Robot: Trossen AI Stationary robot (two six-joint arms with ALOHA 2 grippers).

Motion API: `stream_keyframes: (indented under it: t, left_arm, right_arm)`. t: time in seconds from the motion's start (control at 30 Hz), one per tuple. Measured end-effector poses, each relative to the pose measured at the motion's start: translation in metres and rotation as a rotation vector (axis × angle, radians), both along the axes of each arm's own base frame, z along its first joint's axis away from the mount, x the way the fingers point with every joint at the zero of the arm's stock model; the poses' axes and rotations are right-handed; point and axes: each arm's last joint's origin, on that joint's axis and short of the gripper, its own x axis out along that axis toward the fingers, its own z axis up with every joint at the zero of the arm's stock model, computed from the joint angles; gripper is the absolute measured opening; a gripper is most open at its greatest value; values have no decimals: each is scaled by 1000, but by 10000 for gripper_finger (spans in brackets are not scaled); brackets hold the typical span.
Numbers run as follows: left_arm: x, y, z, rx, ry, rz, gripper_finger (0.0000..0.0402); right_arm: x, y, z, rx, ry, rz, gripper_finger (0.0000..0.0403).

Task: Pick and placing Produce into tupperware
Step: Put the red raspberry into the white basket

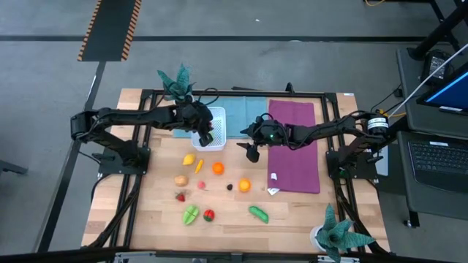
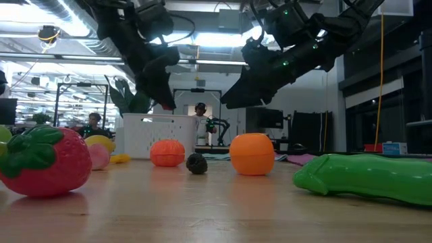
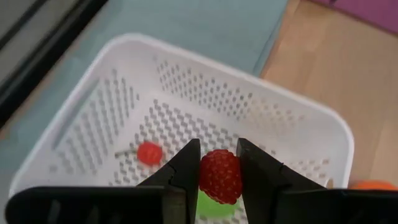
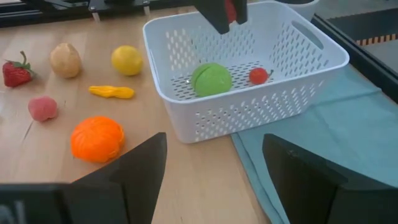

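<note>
The white perforated tupperware [image 1: 219,117] stands on a teal cloth at the table's far middle. It holds a green ball [image 4: 211,79] and a small red cherry [image 4: 258,76]. My left gripper [image 3: 217,149] hangs over its inside, shut on a red berry [image 3: 219,176]. My right gripper [image 4: 214,180] hovers open and empty just right of the tupperware, clear of the table. Loose produce lies on the wood nearer the front: a lemon [image 1: 189,159], two orange fruits [image 1: 218,168] [image 1: 244,185], a tan piece [image 1: 180,180], a strawberry [image 1: 180,196] and a green cucumber [image 1: 257,213]. My left gripper pinches the red berry by its two opposite sides [image 3: 205,177] between the two fingers. The fingers slant down from above into the tupperware's opening. The berry hangs clear above the perforated floor, over the green ball.
A purple cloth [image 1: 294,146] lies right of the teal cloth [image 1: 238,117]. Teal-leaved potted plants stand at the far left [image 1: 178,82] and the near right corner [image 1: 338,234]. More small pieces lie near the front: a green one [image 1: 190,215], a red one [image 1: 209,215], a dark one [image 1: 229,186].
</note>
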Motion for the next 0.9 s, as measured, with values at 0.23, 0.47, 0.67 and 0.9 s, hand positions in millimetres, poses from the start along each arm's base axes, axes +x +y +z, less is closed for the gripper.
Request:
stream_keyframes:
  t: [0.23,0.47,0.67,0.9]
  left_arm:
    - [0,0,-5,-13,29,4,77]
    - [8,5,-27,-41,105,11,81]
    - [14,9,-41,-55,144,16,77]
    - [14,8,-43,-73,149,6,105]
  right_arm:
    - [0,0,0,1,0,-1,267]
    - [0,0,0,0,0,0,267]
    - [0,0,0,-2,2,1,267]
    - [0,0,0,-2,6,2,267]
